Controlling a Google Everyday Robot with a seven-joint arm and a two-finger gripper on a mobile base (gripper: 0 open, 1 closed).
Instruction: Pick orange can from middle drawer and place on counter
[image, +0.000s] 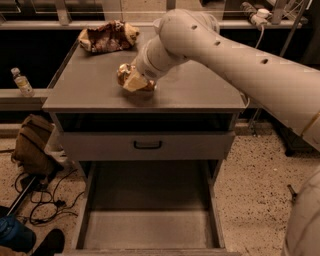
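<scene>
The orange can (124, 72) is a shiny gold-orange can held in my gripper (134, 81), which is shut on it. Can and gripper are low over the counter (90, 90), in its front half; a shadow lies right under them, and I cannot tell whether the can touches the top. My cream arm (225, 55) reaches in from the right. The middle drawer (150, 225) is pulled out below, its grey floor bare.
A brown and yellow snack bag (107, 36) lies at the counter's back left. A shut drawer front with a black handle (147, 145) sits above the open drawer. A plastic bottle (21, 82), a bag (32, 145) and cables (40, 205) are at the left.
</scene>
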